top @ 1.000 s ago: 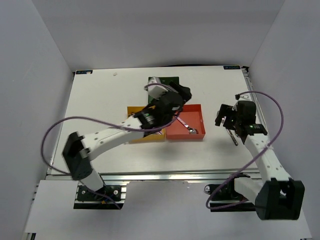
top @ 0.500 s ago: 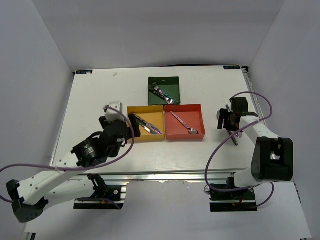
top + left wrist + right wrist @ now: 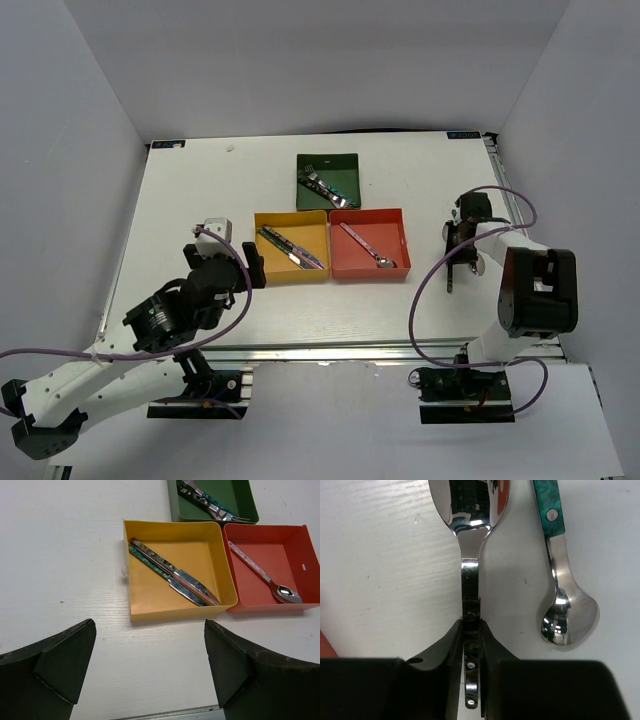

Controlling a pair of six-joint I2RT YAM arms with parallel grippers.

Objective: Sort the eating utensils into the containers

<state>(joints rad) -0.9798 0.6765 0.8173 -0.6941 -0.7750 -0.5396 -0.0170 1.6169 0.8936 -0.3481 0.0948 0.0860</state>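
My right gripper [image 3: 471,630] is shut on the dark handle of a spoon [image 3: 470,570] that lies on the table, bowl pointing away from the wrist. Just to its right lies a teal-handled spoon [image 3: 559,570]. In the top view the right gripper [image 3: 458,245] is low at the table's right side. My left gripper [image 3: 150,665] hangs open and empty over bare table, left of the yellow tray [image 3: 150,592], which holds three knives [image 3: 172,577]. The green tray [image 3: 235,495] holds forks [image 3: 210,505]. One pink-handled spoon [image 3: 260,575] lies in the red tray [image 3: 290,555].
The yellow tray [image 3: 291,278] and red tray [image 3: 390,228] stand side by side mid-table, the green tray [image 3: 345,165] just behind them. White walls enclose the table on three sides. The right edge runs close to the right gripper.
The left arm has pulled back from over the trays toward the near left. The right gripper has dropped onto the table and closed on the dark spoon's handle.
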